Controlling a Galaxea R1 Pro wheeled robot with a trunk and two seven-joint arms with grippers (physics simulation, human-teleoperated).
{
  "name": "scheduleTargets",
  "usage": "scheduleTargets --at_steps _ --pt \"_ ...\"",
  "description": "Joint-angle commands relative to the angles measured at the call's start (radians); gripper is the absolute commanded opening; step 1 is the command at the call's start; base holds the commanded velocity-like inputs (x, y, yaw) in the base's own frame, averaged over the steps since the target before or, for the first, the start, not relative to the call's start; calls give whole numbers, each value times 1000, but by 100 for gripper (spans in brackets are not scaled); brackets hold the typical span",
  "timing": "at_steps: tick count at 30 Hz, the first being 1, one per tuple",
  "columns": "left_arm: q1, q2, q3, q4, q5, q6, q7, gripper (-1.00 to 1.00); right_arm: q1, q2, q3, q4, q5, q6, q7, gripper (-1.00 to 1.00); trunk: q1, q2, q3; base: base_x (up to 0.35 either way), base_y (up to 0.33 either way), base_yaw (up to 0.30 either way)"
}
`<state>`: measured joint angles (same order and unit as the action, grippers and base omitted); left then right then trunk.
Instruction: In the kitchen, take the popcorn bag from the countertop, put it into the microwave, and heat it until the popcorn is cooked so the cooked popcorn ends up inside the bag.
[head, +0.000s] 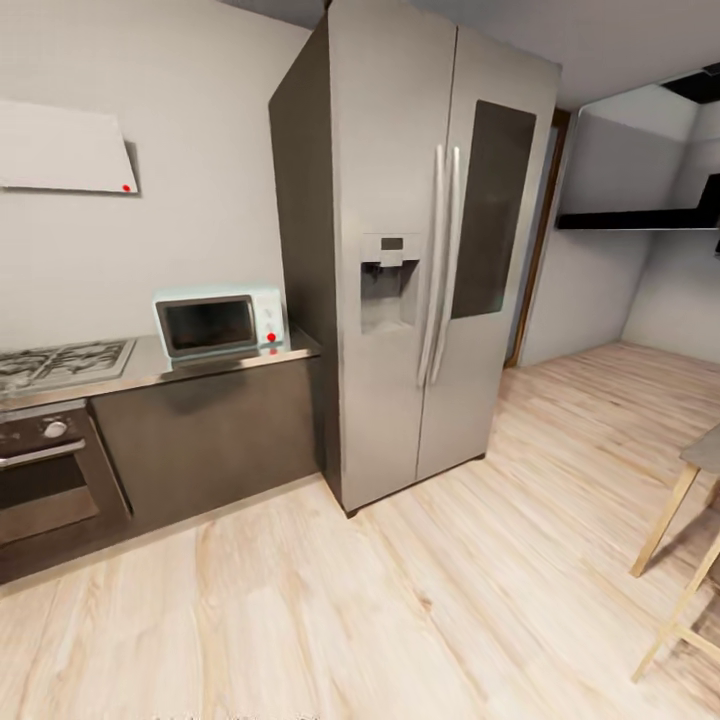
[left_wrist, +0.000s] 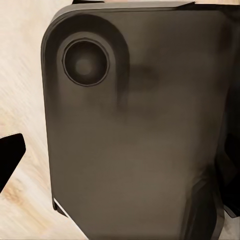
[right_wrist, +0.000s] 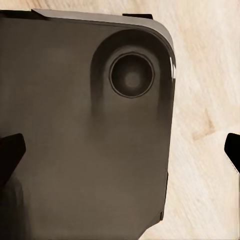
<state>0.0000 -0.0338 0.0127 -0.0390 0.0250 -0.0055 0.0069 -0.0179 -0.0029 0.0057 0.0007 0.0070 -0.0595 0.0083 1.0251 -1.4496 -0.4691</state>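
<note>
On the pale wood-plank floor (head: 400, 600) of the kitchen, each wrist camera looks down at a dark, rounded-cornered panel of the robot's own base (left_wrist: 135, 130), matte and smooth, with a round recessed disc near one corner. In the left wrist view a single black fingertip (left_wrist: 11, 155) juts in at the frame's edge, so how wide the left gripper stands cannot be told. In the right wrist view the right gripper (right_wrist: 122, 150) has two black fingertips set far apart at opposite edges, spread wide and holding nothing.

Farther off in the head view, two legs of a light wooden stool (head: 685, 540) stand at the right. A tall brushed-steel side-by-side refrigerator (head: 420, 250), with long vertical handles and a recessed dispenser, rises mid-room. Just beside it, the mint-white microwave (head: 220, 322) sits on the grey steel countertop (head: 150, 372), its dark glass door closed and red marks on its knob panel. Left of it lie the ribbed gas hob (head: 60, 362) and, below, the dark oven (head: 50, 470) among glossy brown cabinets. A white flat hood (head: 65, 148) hangs on the wall above.
</note>
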Motion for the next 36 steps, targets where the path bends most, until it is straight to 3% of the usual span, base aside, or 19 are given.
scheduleTargets --at_steps 1,8,10,11,13,15,36 --pt "0 -1 1 -1 3 -1 1 100 0 0 0 1 1 -3 1 100 0 0 -1 0 0 274" --pt "0 0 1 -1 18 -1 1 100 0 1 0 1 1 -3 -4 100 0 0 -1 0 0 274" --pt "0 0 0 -1 62 -1 1 100 0 1 0 1 0 -3 -6 100 0 0 -1 0 0 274" --pt "0 1 -1 -1 112 0 1 100 0 1 -1 1 -5 -3 -6 100 0 0 -1 0 0 274" --pt "0 0 -2 -1 150 1 0 100 0 -1 -2 1 -9 -3 -7 100 0 0 -1 0 0 274" --pt "0 0 -2 0 166 1 -2 100 0 -2 -2 1 -11 -3 -7 100 0 0 -1 0 0 274" --pt "0 0 -1 -1 174 0 1 100 0 -3 -1 1 -12 -3 -7 100 0 0 -1 0 0 274"
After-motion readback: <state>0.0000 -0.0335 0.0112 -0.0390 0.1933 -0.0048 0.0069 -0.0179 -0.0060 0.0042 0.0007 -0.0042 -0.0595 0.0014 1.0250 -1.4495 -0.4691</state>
